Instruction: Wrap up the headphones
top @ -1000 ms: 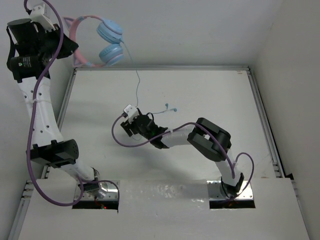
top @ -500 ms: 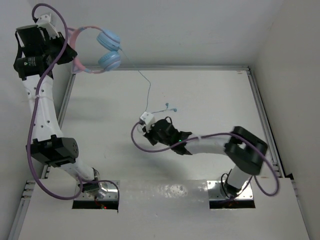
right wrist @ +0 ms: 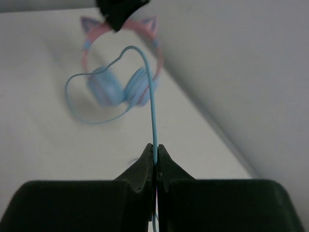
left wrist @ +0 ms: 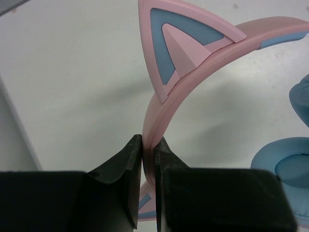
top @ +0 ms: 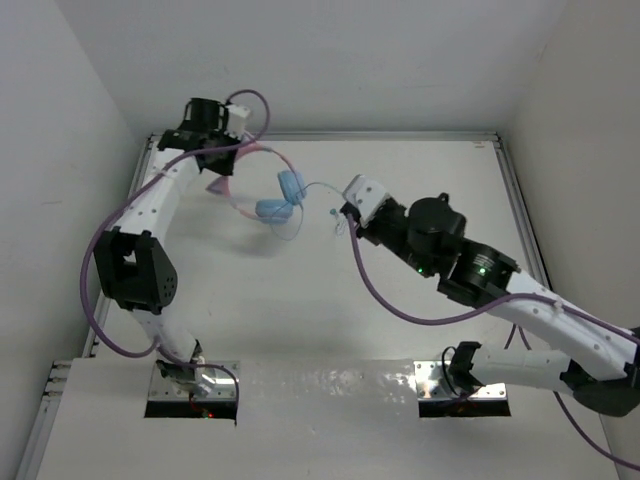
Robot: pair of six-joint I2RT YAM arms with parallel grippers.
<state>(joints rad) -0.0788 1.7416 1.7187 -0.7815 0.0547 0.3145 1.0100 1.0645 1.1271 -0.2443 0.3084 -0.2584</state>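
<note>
**Item:** headphones [top: 262, 190], pink and pale blue, one set, carried between both arms. All places below are reckoned from the ear cups [top: 283, 197].

**Location:** over the far left part of the worktop [top: 400, 330], on the near side of its far rail [top: 400, 135].

**Left hand** [left wrist: 149, 145]: beyond the ear cups and to their left. Its fingers are pinched narrow on the pink headband [left wrist: 193, 82], just below a cat-ear point [left wrist: 181, 46].

**Right hand** [right wrist: 154, 152]: to the right of the ear cups, near but apart. Its fingers are closed on the thin pale blue cable [right wrist: 153, 106], which rises straight out from between them.

**Governing relation:**
- The cable's run lies left to right, from the ear cups across to the right hand.
- A slack loop droops on the near side of the cups.
- The headband arcs from the left hand down to the cups, so the set hangs away from that hand.
- Judged: the right hand has the free length and would do the winding, with the left hand as holder.
- Judged: no turns show round the band or the cups, so the wrapping is at an early stage.

**Not made out:**
- Whether the ear cups touch the worktop or hang clear of it.
- The plug end of the cable.
- The fine detail of the headphones in the right wrist view, where they are blurred.
- The ear cups in the left wrist view, where the frame edge cuts them off
</note>
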